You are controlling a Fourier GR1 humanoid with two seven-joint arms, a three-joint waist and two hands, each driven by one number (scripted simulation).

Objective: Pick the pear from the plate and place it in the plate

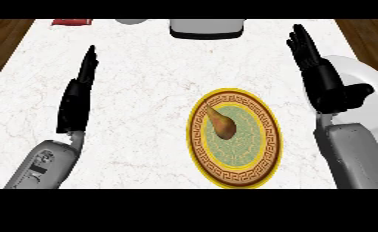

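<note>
Head view shows you both hands with fingers straight and released, holding nothing. Your right hand (323,78) stands at the right side of the counter, fingers pointing away from you, thumb out to the right over the edge of a white plate (354,68) that lies partly hidden behind it. Your left hand (77,98) is at the left, seen edge-on, fingers also pointing up the counter, well apart from everything else.

Between the two hands, nearer your right one, lies the pear (221,123). It rests on its side on a patterned plate (269,151) with a yellow rim, brown border and green centre; the stem end points toward the upper left, the fat end toward the middle of the plate. No finger touches it: your right fingers are up and to the right of it, beyond the plate's rim, and your left hand is far off to its left.

Along the counter's (148,76) far edge you can see a grey box-like object (207,27), a pale round thing (131,21) left of it, and something red (71,22) further left.
</note>
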